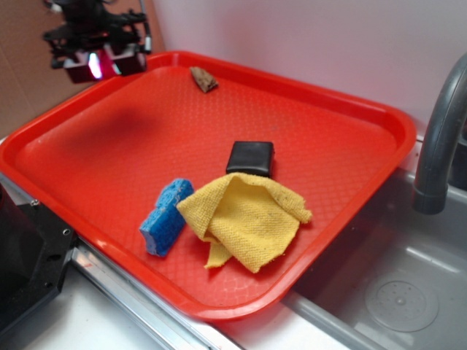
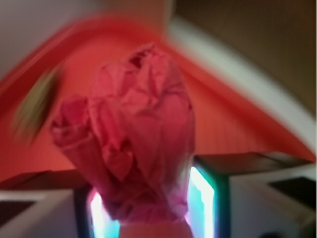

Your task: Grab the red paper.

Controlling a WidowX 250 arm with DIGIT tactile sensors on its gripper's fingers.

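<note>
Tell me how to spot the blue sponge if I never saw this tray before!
Find the big red tray beside the sink. Look near its front edge, where a rumpled yellow cloth lies. The blue sponge sits touching that cloth's left side, the only blue thing there, unlike the black block behind the cloth.

The tool (image 1: 98, 64) hangs raised at the far left corner, its fingers clamped on the red paper (image 2: 133, 134).
</note>
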